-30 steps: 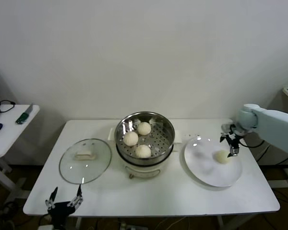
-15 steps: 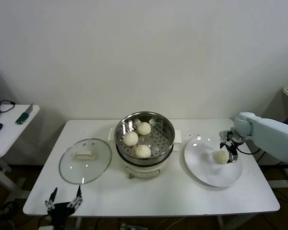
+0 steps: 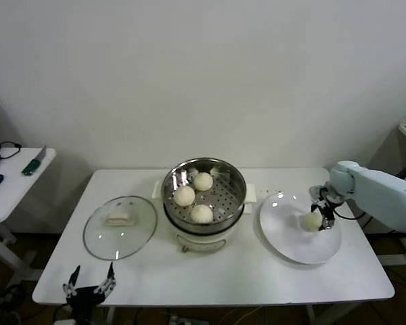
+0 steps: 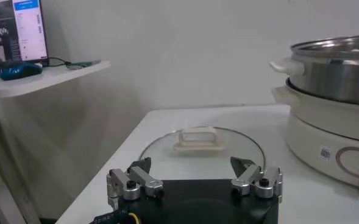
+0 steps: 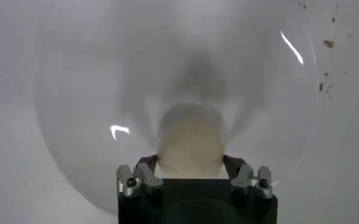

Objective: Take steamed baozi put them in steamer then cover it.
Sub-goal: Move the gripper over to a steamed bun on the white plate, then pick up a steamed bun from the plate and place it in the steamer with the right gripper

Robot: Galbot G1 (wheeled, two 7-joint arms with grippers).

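Three steamed baozi [image 3: 201, 213] lie in the shiny steamer [image 3: 238, 177] on its white pot base in the middle of the table. A fourth baozi [image 3: 313, 221] lies on the white plate [image 3: 294, 244] at the right. My right gripper [image 3: 321, 211] is down over it, with one finger pressed against each side of the bun [image 5: 189, 143]. The glass cover [image 3: 139, 237] with its cream handle [image 3: 119, 219] lies flat on the table left of the steamer. My left gripper [image 3: 90, 284] is parked open and empty above the table's front left part, facing the cover [image 4: 200, 149].
A small white side table [image 3: 17, 186] at the far left holds a blue mouse, cables and a green-handled tool. The pot base [image 4: 325, 137] stands close beside the cover. A shelf edge shows at the far right.
My right gripper has come down from just above the plate onto the fourth baozi and now has its fingers against the bun's sides. The left arm has not moved.
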